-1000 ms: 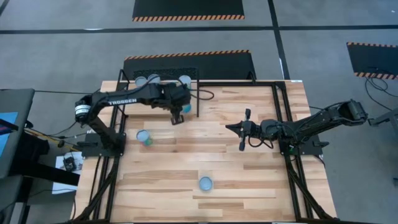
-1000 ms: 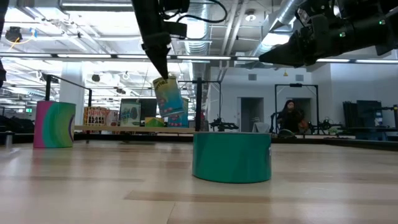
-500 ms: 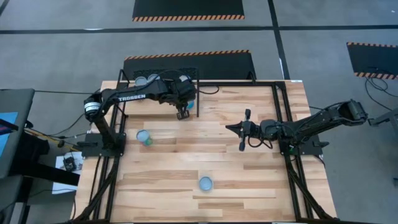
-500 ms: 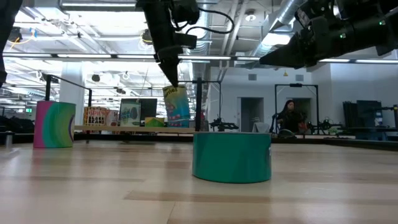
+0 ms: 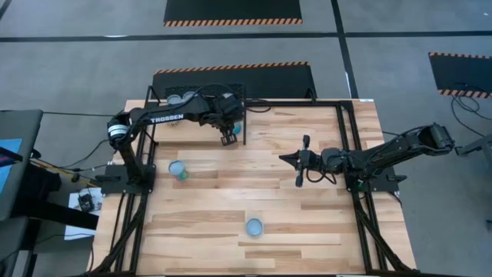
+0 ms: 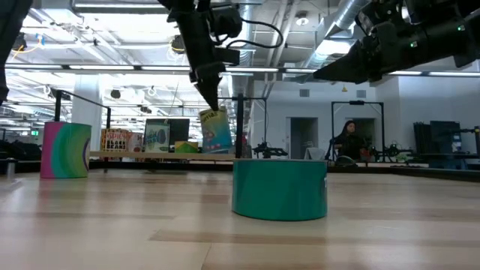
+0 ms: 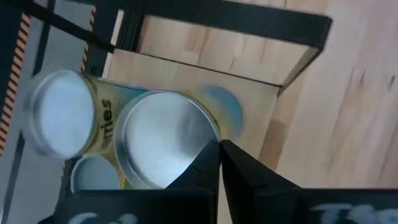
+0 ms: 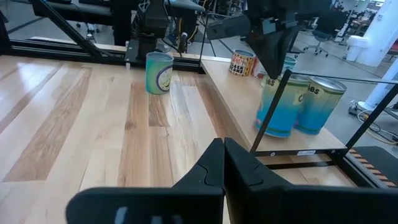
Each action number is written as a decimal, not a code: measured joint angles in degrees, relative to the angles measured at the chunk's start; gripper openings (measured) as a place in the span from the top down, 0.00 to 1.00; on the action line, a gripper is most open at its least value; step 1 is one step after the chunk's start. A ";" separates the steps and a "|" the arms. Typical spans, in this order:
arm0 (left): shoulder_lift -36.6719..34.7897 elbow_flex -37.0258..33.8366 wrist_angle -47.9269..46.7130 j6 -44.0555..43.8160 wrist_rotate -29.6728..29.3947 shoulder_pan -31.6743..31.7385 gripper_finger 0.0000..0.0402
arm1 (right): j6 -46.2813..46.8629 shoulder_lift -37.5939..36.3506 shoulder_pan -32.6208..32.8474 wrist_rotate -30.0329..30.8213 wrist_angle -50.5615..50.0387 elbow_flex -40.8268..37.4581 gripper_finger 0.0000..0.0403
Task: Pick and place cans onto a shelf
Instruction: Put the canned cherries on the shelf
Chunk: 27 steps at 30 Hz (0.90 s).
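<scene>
Low view: held can (image 6: 216,131) yellow-blue, tilted.

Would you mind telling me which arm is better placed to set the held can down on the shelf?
Left. The left end effector already holds a can at the shelf edge. The right end effector waits mid-table, shut and empty.

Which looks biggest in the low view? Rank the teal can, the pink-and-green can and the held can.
1. teal can, though it sits nearest the camera
2. pink-and-green can
3. held can
</scene>
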 joint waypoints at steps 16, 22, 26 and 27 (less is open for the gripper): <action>-0.06 -0.02 0.45 -0.51 -1.64 0.48 1.00 | 0.32 0.02 -0.04 0.00 -0.10 0.00 0.96; -0.06 -0.02 0.48 -0.64 -1.73 0.54 0.99 | 0.37 0.00 -0.03 0.00 -0.07 0.00 0.96; -0.08 -0.02 0.50 -1.36 -1.75 0.96 0.96 | 0.43 0.00 -0.02 -0.02 -0.07 0.00 0.96; -0.08 -0.02 0.49 -1.40 -1.80 1.08 0.95 | 0.50 0.00 -0.02 -0.02 -0.10 0.00 0.96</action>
